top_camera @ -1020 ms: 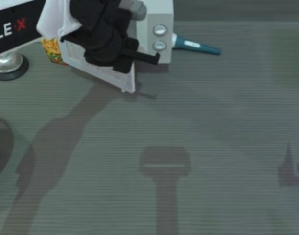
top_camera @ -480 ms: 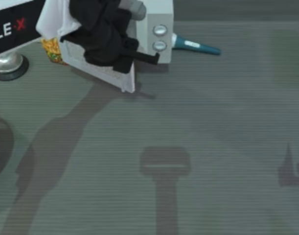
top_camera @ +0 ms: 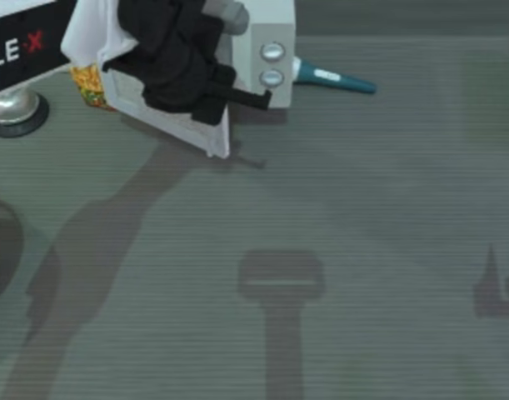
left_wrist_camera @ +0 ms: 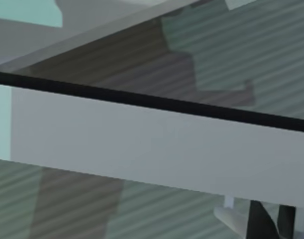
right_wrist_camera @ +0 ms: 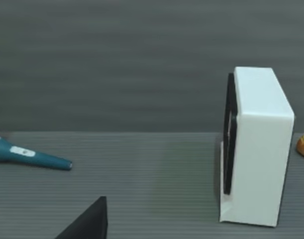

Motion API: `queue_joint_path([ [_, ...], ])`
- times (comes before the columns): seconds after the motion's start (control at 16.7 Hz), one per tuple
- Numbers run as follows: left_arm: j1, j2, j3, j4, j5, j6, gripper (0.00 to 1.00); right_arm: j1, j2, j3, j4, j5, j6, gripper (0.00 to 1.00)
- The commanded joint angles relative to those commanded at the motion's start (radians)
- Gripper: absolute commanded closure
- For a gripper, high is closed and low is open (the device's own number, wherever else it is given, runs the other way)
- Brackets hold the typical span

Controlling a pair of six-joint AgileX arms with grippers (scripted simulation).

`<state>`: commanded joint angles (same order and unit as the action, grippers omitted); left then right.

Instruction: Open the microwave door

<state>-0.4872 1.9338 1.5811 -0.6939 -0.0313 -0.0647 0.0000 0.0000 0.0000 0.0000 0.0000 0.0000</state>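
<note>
**Door swung partway, left gripper at its free edge**

The microwave (top_camera: 266,25) sits at the table's (top_camera: 362,250) far edge, left of centre. Its door (top_camera: 200,133) stands angled outward, hinged at the left: a stiff, light, smooth panel, probably best pulled by its free edge. The left gripper (top_camera: 242,96) is there, though I cannot tell its finger spread. A teal microphone (top_camera: 333,79) lies just right. The right arm is parked out of top view.
</note>
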Motion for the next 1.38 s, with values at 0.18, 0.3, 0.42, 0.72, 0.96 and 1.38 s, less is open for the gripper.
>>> queue_joint_path([
  [0.18,0.017,-0.027,-0.034,0.008,0.025,0.050,1.00,0.000,0.000,0.000,0.000,0.000,0.000,0.00],
  [0.3,0.033,-0.047,-0.073,0.010,0.051,0.099,1.00,0.000,0.000,0.000,0.000,0.000,0.000,0.00],
  [0.42,0.046,-0.071,-0.094,0.020,0.071,0.135,1.00,0.000,0.000,0.000,0.000,0.000,0.000,0.00],
  [0.72,0.048,-0.078,-0.096,0.024,0.075,0.141,1.00,0.000,0.000,0.000,0.000,0.000,0.000,0.00],
  [0.96,0.048,-0.078,-0.096,0.024,0.075,0.141,1.00,0.000,0.000,0.000,0.000,0.000,0.000,0.00],
  [1.38,0.048,-0.078,-0.096,0.024,0.075,0.141,1.00,0.000,0.000,0.000,0.000,0.000,0.000,0.00],
])
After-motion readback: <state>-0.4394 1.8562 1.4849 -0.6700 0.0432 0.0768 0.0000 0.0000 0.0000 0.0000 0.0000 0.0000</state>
